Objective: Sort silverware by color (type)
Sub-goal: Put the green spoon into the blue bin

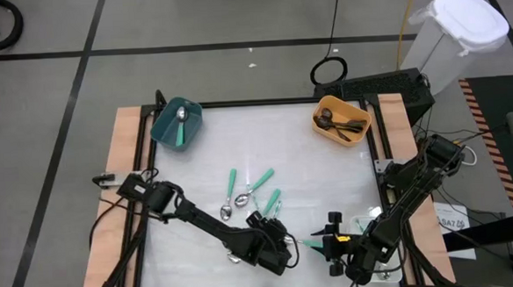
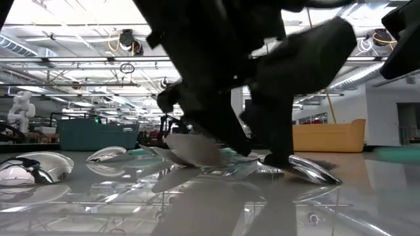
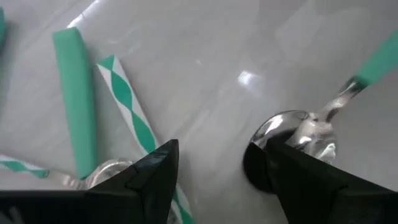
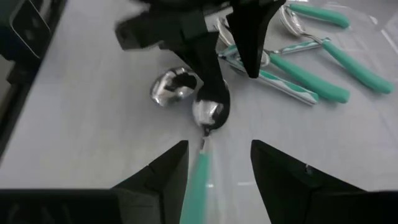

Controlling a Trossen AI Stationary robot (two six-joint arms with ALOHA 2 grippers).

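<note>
While the left gripper (image 4: 231, 46) sits low over the table (image 1: 328, 170) near the front edge, its fingers (image 3: 155, 171) stand apart w/ nothing between them — one touching the bowl of a green-handled spoon (image 4: 208, 115). Right gripper (image 4: 214, 168) is just beside it, jaws spread and empty, that spoon's handle lying in the gap. More green-handled silverware (image 1: 250, 192) lies mid-table; a spoon sits in the teal bin (image 1: 176, 123), dark pieces in the orange bin (image 1: 341, 121).

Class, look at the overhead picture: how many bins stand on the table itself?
3: a teal bin at the far left corner, an orange bin at the far right corner, and a clear bin at the near right. The clear one is partly hidden under the right arm.
</note>
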